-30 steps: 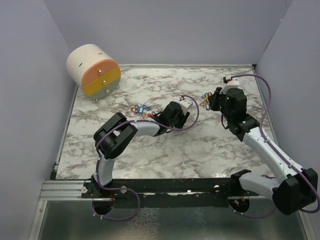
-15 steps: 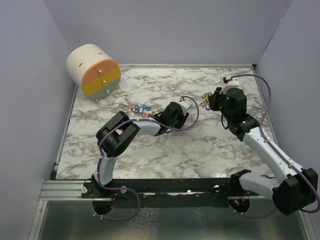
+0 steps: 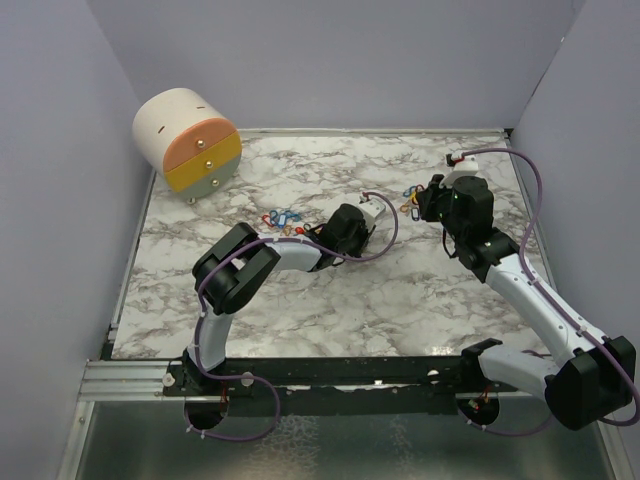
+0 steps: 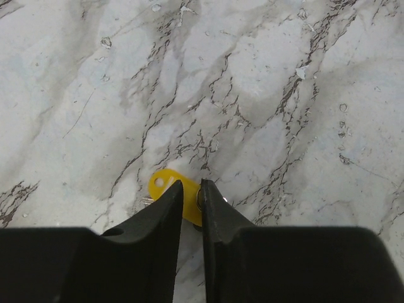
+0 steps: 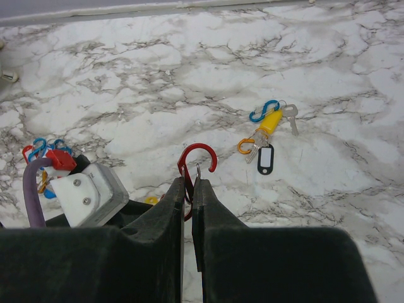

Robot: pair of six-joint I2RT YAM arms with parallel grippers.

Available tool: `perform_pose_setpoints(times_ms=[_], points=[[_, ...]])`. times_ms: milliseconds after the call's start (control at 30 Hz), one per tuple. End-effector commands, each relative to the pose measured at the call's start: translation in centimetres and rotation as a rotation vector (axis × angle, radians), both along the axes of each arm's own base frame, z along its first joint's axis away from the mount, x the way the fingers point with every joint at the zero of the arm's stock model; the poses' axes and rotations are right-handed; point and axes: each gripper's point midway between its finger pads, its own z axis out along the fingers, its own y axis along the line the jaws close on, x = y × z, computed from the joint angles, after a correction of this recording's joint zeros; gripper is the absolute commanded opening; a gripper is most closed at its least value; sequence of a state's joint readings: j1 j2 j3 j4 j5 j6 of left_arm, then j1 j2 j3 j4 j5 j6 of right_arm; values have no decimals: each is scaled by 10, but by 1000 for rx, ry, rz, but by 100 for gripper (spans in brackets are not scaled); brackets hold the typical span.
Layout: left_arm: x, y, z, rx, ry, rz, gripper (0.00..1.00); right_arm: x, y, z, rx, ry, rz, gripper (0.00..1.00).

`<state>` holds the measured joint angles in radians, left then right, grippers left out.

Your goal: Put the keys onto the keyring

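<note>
Pinching one yellow key tag [image 4: 165, 183] is the left hand [image 4: 190, 187], while the right hand [image 5: 189, 184] clamps one red clip [image 5: 197, 146].

Marble tabletop [image 3: 300, 330] boxed in by plain walls [image 3: 60, 250] on the left, back and right. A round little drawer chest [image 3: 188, 140] fills the far left corner. The near half of the tabletop lies bare up to the left arm [image 3: 290, 255], which bends across the middle. A heap of coloured clips and tags [image 3: 280, 218] lies near that arm's far side. A bunch of keys [image 5: 268, 136] lies just beside the right gripper [image 5: 189, 183], toward the back wall. That gripper, pinched on a red clip [image 5: 197, 158] jutting ahead of it, stands close to the left gripper [image 4: 191, 189], with only a narrow lane between them.
</note>
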<state>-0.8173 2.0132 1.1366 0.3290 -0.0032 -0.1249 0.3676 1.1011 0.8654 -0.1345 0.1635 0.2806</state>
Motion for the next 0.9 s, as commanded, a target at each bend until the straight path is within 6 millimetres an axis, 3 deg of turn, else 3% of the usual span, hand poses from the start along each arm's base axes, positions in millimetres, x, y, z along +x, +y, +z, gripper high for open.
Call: perform_pose_setpoints(times_ms=[0, 167, 367, 667, 867], points=[[-5, -2, -4, -16, 18, -19, 17, 0, 1, 1, -1, -11, -2, 1], [-6, -1, -2, -19, 15, -20, 0, 0, 1, 1, 0, -12, -1, 1], [-7, 3, 17, -46, -15, -12, 0, 1, 1, -2, -4, -4, -2, 1], [-10, 8, 79, -151, -169, -41, 0, 4, 12, -14, -18, 34, 57, 1], [-8, 10, 106, -210, -258, -52, 0, 7, 23, -29, -27, 88, 112, 1]])
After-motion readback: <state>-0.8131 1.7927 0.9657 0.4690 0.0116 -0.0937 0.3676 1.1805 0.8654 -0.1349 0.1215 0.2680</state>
